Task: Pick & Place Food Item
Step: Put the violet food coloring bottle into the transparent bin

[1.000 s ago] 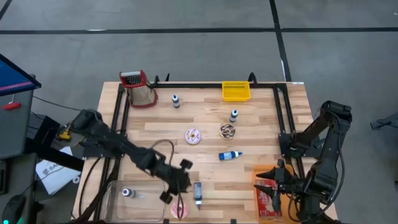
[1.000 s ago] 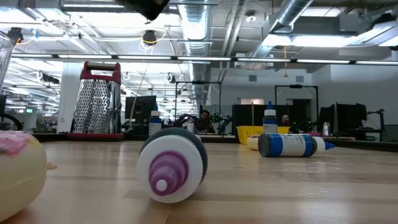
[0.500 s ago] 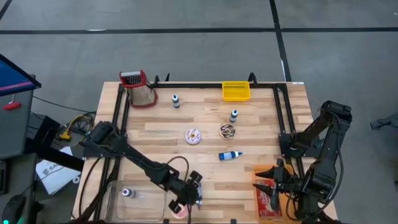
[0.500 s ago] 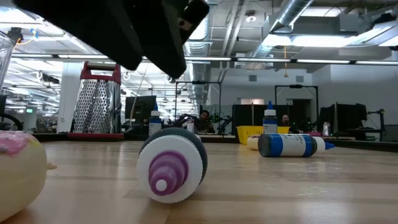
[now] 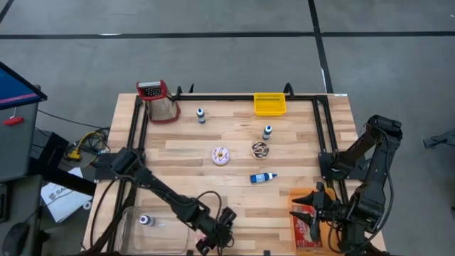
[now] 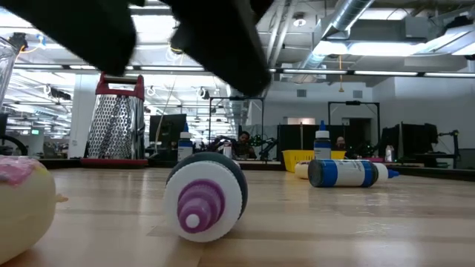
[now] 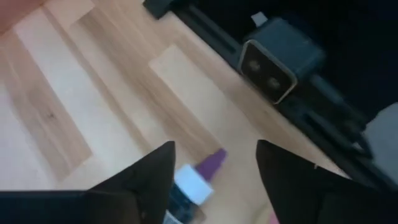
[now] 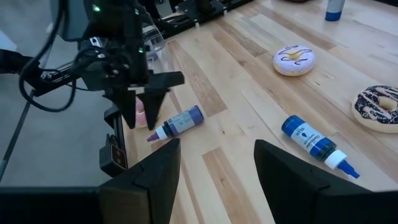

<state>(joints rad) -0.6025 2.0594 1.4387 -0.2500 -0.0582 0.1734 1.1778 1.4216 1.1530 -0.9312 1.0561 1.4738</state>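
My left gripper (image 8: 142,111) hangs open just above the table's near edge. Its fingers stand over a purple-capped bottle (image 7: 194,182) lying on its side and a pale, pink-topped food item (image 8: 141,116) beside it. In the low view that food item (image 6: 22,204) rests on the wood left of the bottle (image 6: 204,194), and the gripper is a dark blur above both. A lavender-iced donut (image 5: 220,156) and a chocolate donut (image 5: 260,149) lie mid-table. My right gripper (image 8: 217,158) waits open at the near right.
A grater (image 5: 160,103) and a yellow bin (image 5: 270,104) stand along the far edge, with two small bottles (image 5: 201,115) (image 5: 267,131) nearby. A blue bottle (image 5: 263,178) lies mid-table. A clear tub (image 5: 146,224) sits near left, a red bag (image 5: 306,231) near right.
My left gripper has swung toward the table's near edge and come down over the purple-capped bottle and the pink-topped food item. In the low view its fingers now stand apart where they were one dark mass: it has opened wider. Nothing on the table has moved.
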